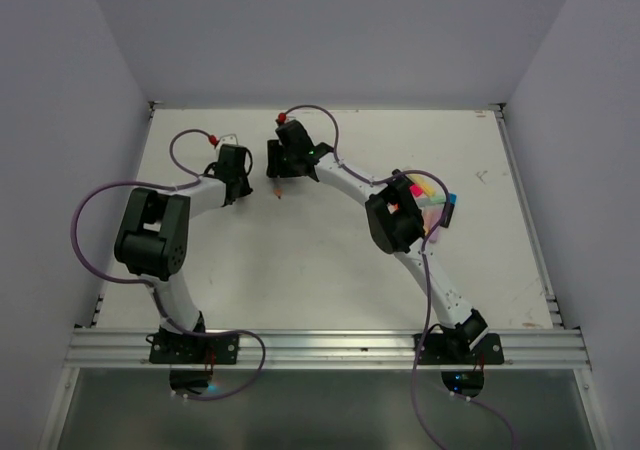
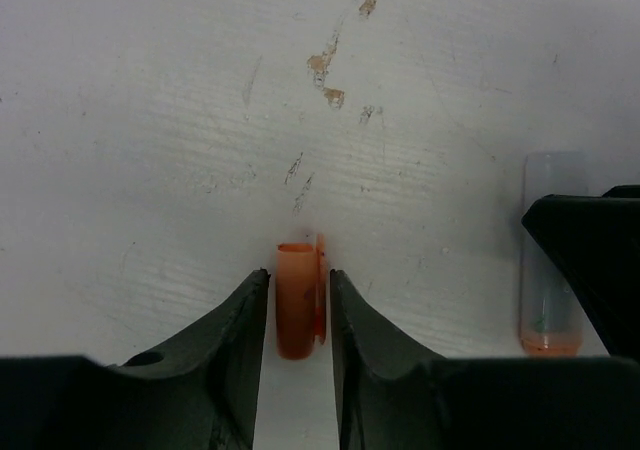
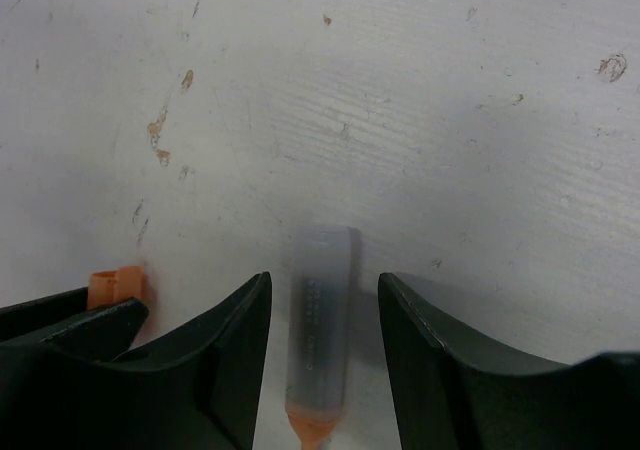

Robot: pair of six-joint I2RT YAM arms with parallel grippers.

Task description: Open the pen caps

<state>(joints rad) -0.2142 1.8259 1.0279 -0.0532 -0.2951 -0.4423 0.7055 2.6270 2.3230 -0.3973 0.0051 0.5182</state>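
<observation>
At the near edge, the aluminium rail (image 1: 330,348) is carrying both arm bases, and the white tabletop (image 1: 330,270) is stretching away from it. The left arm (image 1: 165,235) is bending out to the left and reaching inward, while the right arm (image 1: 395,220) is leaning across from the right, its elbow partly hiding a cluster of coloured highlighters (image 1: 437,196) with pink, yellow and blue showing; whether those are capped I cannot tell. Further in, near the middle of the tabletop, the two wrists are meeting close together. The left jaws are standing only narrowly apart around the orange pen cap (image 2: 295,305), which is lying on the tabletop between them with its open mouth pointing away from the wrist camera and its clip on the right in that view; thin gaps are showing on either side, so the jaws are flanking the cap rather than pinching it. Just beside it, apart from the cap and roughly parallel to it, the translucent highlighter body (image 3: 320,310) is lying flat with its bare orange tip (image 3: 312,428) pointing back toward the right wrist. The right jaws are standing clearly wider than this body, with bare tabletop showing on both sides, gripping nothing. Beyond the cap, brownish stains (image 2: 325,65) are marking the scuffed tabletop
</observation>
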